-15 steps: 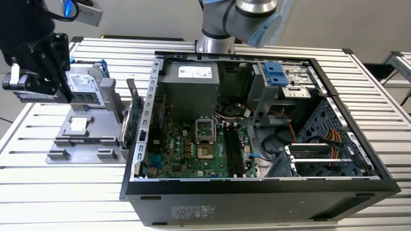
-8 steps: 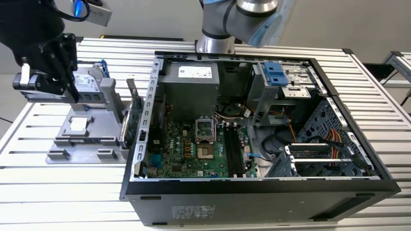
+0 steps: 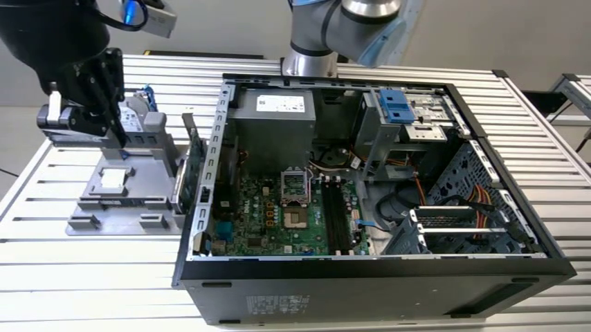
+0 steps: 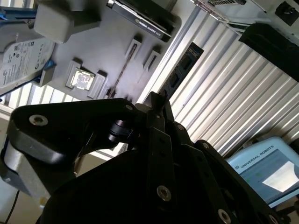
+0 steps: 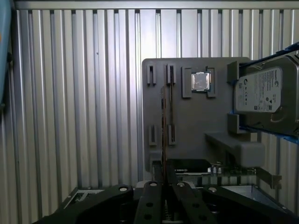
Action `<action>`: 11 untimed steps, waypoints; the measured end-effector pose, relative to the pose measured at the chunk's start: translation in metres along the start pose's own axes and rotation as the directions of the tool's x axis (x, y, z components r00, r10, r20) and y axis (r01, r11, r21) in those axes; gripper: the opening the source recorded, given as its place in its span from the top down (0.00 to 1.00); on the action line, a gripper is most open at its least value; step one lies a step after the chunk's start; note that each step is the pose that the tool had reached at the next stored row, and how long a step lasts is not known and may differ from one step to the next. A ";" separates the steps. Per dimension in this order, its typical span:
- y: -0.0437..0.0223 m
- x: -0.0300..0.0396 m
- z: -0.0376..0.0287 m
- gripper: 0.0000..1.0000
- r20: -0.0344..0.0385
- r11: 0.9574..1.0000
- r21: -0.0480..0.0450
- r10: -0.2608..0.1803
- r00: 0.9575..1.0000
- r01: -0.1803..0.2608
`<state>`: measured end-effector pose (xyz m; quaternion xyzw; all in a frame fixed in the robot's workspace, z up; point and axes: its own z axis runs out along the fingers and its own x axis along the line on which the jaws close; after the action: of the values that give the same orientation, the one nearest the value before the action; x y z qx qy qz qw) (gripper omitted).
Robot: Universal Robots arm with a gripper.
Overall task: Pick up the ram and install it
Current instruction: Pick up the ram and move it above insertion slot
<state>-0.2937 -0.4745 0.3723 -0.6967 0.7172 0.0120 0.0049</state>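
The claw (image 4: 158, 100) pinches the ram (image 4: 181, 67) near its middle, above the grey holder tray (image 5: 187, 121) on the worktop (image 3: 55, 277). Done well, I judge, the stick travels untilted and meets the motherboard's memory slots (image 3: 334, 214) squarely, pressed evenly.

Arm (image 3: 337, 28), one: reaching over to the exterior view's left, black gripper (image 3: 113, 121) pointed downward, fingers (image 4: 161, 137) pinched together on the ram (image 4: 181, 69).

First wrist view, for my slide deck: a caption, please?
Fingers hold the ram edge-on over the gray fixture tray.
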 end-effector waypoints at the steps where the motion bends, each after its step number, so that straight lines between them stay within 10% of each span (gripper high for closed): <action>1: -0.0020 0.0000 -0.0001 1.00 0.000 1.000 0.000 0.000 1.000 0.000; 11: -0.0298 -0.0009 -0.0013 1.00 0.000 1.000 0.000 0.000 1.000 0.000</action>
<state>-0.2639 -0.4745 0.3734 -0.6967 0.7172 0.0121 0.0049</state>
